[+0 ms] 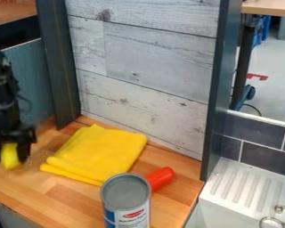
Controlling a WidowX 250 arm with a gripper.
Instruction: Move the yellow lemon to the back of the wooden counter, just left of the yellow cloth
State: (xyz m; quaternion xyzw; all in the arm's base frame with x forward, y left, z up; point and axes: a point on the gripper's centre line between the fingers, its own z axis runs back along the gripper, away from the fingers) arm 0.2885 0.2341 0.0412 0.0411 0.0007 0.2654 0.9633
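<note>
In the camera view, the black tool (11, 149) was at the left edge, low over the wooden worktop (59, 195), its fingers partly apart with a yellow object (10, 156) held between them; whether that object touched the wood could not be told. To its right, near the middle, lay a folded yellow cloth (100, 153). A can (126, 200) with a grey top stood upright at the bottom centre, partly hiding a red object (161, 178). A ridged white draining surface (243, 189) was at the lower right.
</note>
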